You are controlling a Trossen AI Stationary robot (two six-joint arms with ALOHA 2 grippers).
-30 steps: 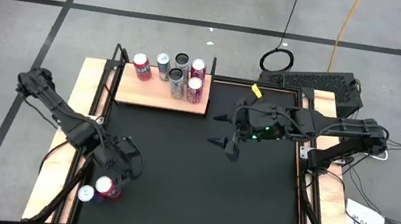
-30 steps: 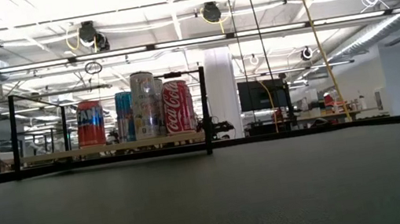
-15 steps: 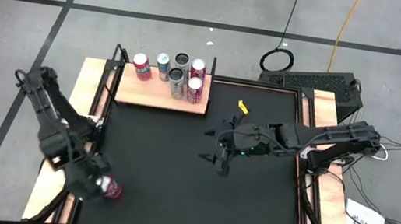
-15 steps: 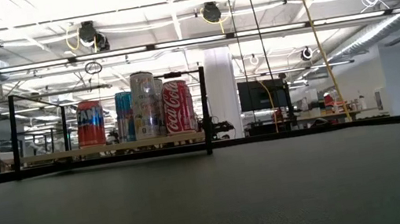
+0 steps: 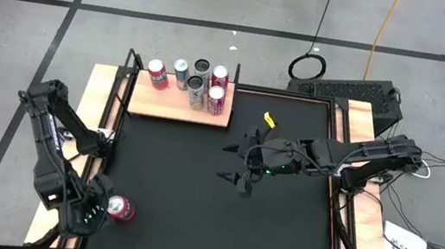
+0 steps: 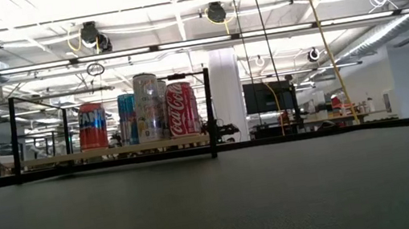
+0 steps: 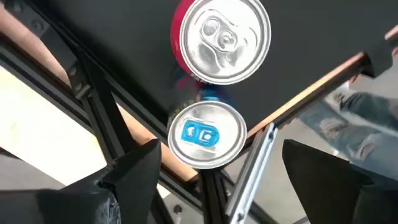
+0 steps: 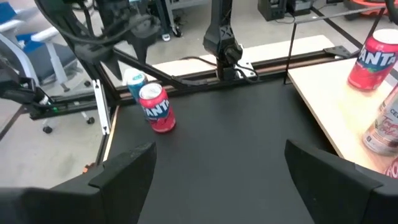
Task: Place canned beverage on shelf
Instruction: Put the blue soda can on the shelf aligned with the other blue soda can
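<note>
The left gripper (image 5: 88,213) is held directly above two cans at the near left corner of the table (image 5: 191,225), its fingers (image 7: 134,171) spread apart with nothing between them. Seen from the left wrist, the blue-tabbed can (image 7: 206,135) lies almost centred between the two fingers, and the red can (image 7: 221,40) stands just beyond it, the two nearly touching. The jaws are probably kept wide so that they can be lowered around a can body from the top; since the cans stand so close together, a finger could catch the neighbouring one.

The right gripper (image 5: 238,166) is hung over the middle of the table, well apart from both cans, also with fingers parted and empty; it appears to be waiting.

The shelf (image 5: 175,105) lies at the far edge, well away from the left gripper and nearer the right one. Six cans (image 5: 196,82) are already stood on it, grouped toward one end, so that bare wood is left at the other for further cans.
</note>
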